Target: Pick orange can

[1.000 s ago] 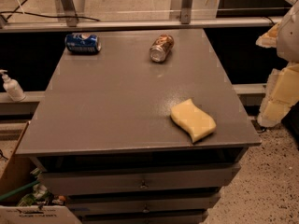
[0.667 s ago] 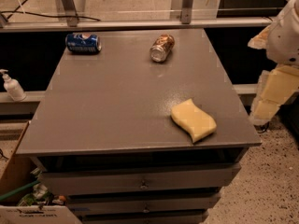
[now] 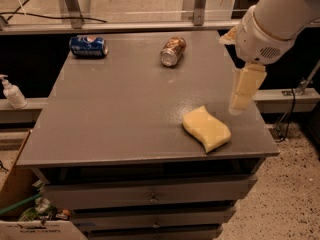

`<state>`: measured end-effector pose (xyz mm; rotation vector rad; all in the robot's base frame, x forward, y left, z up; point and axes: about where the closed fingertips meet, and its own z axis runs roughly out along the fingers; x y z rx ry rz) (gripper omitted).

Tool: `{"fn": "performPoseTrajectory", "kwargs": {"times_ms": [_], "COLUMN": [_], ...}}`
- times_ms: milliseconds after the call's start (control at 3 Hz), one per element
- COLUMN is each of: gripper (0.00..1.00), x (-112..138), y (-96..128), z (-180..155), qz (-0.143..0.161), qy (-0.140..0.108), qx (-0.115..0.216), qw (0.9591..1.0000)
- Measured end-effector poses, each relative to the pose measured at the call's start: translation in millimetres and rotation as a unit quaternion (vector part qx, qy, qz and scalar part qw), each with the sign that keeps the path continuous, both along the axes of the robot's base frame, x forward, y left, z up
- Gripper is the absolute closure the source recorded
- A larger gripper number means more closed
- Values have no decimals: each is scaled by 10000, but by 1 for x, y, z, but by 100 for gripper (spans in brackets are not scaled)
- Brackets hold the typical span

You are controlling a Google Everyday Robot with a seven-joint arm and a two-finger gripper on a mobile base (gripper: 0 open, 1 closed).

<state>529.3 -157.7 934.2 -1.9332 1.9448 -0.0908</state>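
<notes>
The orange can (image 3: 172, 51) lies on its side near the far edge of the grey table (image 3: 120, 119), silver end facing me. My gripper (image 3: 241, 98) hangs from the white arm over the table's right edge, to the right of and nearer than the can, well apart from it. It holds nothing that I can see.
A blue can (image 3: 88, 46) lies on its side at the far left of the table. A yellow sponge (image 3: 206, 128) lies near the front right, just left of the gripper. A soap bottle (image 3: 12, 92) stands left of the table. A cardboard box (image 3: 15, 196) sits on the floor at left.
The arm and gripper have moved left from outside the table's right side to over its right edge. The cans and sponge have not moved.
</notes>
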Motion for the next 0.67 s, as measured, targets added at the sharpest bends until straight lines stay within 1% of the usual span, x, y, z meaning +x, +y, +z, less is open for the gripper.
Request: {"fn": "performPoseTrajectory", "kwargs": {"times_ms": [333, 667], "gripper": [0, 0], "x": [46, 46], "y": [12, 12], "z": [7, 7], "qz": [602, 602], "qy": [-399, -399], "qx": [9, 9], "qw": [9974, 9974]}}
